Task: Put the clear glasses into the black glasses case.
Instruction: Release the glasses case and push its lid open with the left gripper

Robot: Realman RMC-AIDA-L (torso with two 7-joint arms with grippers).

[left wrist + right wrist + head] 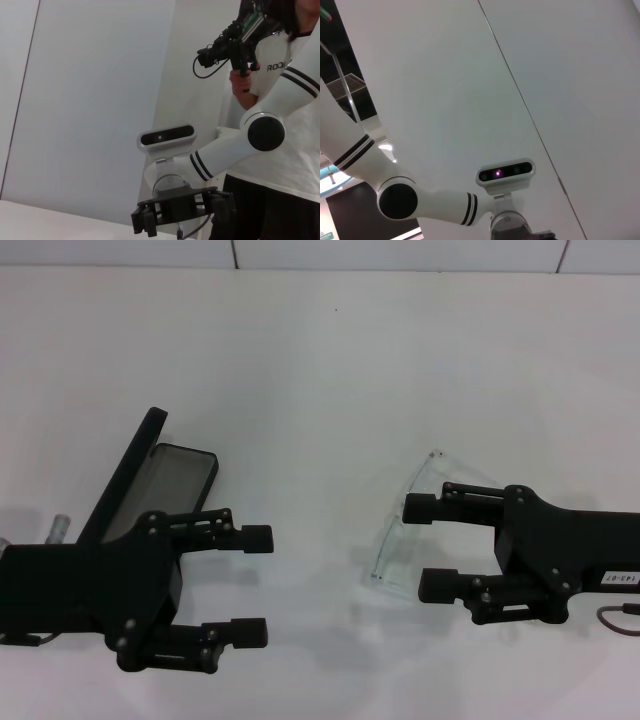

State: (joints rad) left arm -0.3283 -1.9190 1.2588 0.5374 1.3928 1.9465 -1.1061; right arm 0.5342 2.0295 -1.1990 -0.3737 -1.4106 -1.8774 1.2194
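- We see the case (150, 480) open on the table (320, 370), at the robot's left, lid up and tilted, grey lining showing.
- Left gripper (255, 585) hovers well above the table, fingers spread wide, nothing between them.
- Glasses (400, 530) lie on the table at the right, well apart from the case.
- Right gripper (428, 547) is well above the glasses, fingers wide, tips over the lens; they do not touch it.
- Left wrist view: a person (280, 165) stands behind the right arm.
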